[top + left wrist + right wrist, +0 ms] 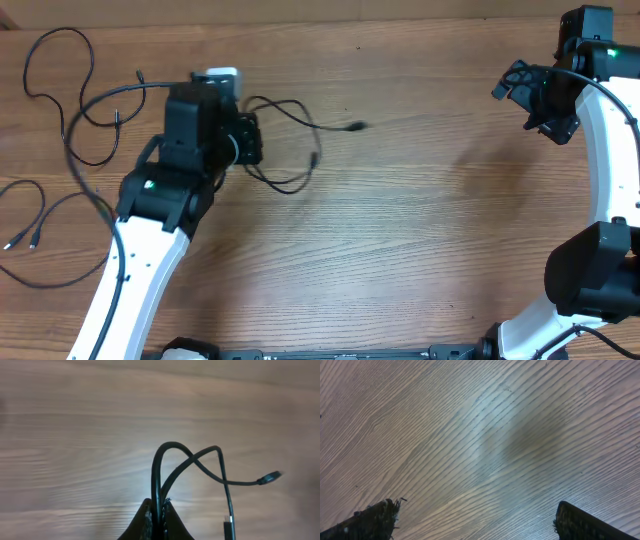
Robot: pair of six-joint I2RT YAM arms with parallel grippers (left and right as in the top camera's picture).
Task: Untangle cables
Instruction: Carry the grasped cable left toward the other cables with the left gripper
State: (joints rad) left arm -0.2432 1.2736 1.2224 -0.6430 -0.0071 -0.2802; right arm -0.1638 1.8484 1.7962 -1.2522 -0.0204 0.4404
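Observation:
My left gripper (248,140) is shut on a thin black cable (300,185) that loops out to its right above the wooden table. One plug (355,127) is furthest right, and another end (316,158) hangs nearer. In the left wrist view the jaws (159,512) pinch the cable's doubled strand (172,447), with one plug (270,477) at the right and a second (228,526) below it. Two more black cables lie at the far left, one looping at the upper left (66,130) and one at the lower left (35,240). My right gripper (527,105) is open and empty above bare wood (475,525).
A small white object (220,75) shows just beyond the left arm's wrist, partly hidden by it. The right arm's body (600,270) stands along the right edge. The left arm (140,260) crosses the lower left of the table.

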